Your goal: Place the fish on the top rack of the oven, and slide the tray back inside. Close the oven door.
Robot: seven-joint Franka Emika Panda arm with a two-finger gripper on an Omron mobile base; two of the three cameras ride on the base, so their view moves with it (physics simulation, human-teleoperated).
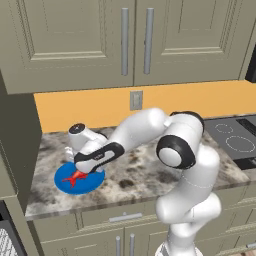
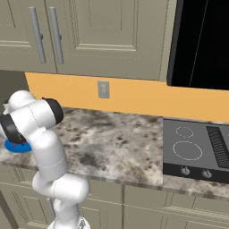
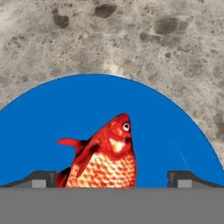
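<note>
A small orange-red fish (image 3: 107,153) lies on a round blue plate (image 3: 52,127) on the speckled stone counter. In the left base view the fish (image 1: 76,177) shows on the plate (image 1: 92,182) at the counter's left end, just under my hand. My gripper (image 3: 111,178) hangs right above the fish, open, one dark fingertip on each side of its body and not touching it. In the left base view the gripper (image 1: 84,172) points down at the plate. The right base view shows only a sliver of the plate (image 2: 18,147) behind my arm. Part of what looks like the oven and its rack shows at the bottom-left corner of the left base view.
A black cooktop (image 2: 197,150) with ring marks sits at the right end of the counter (image 1: 135,172). Olive-grey wall cabinets (image 1: 100,40) hang above. A wall outlet (image 1: 136,100) sits on the orange backsplash. Drawers and cabinet doors run under the counter's front edge.
</note>
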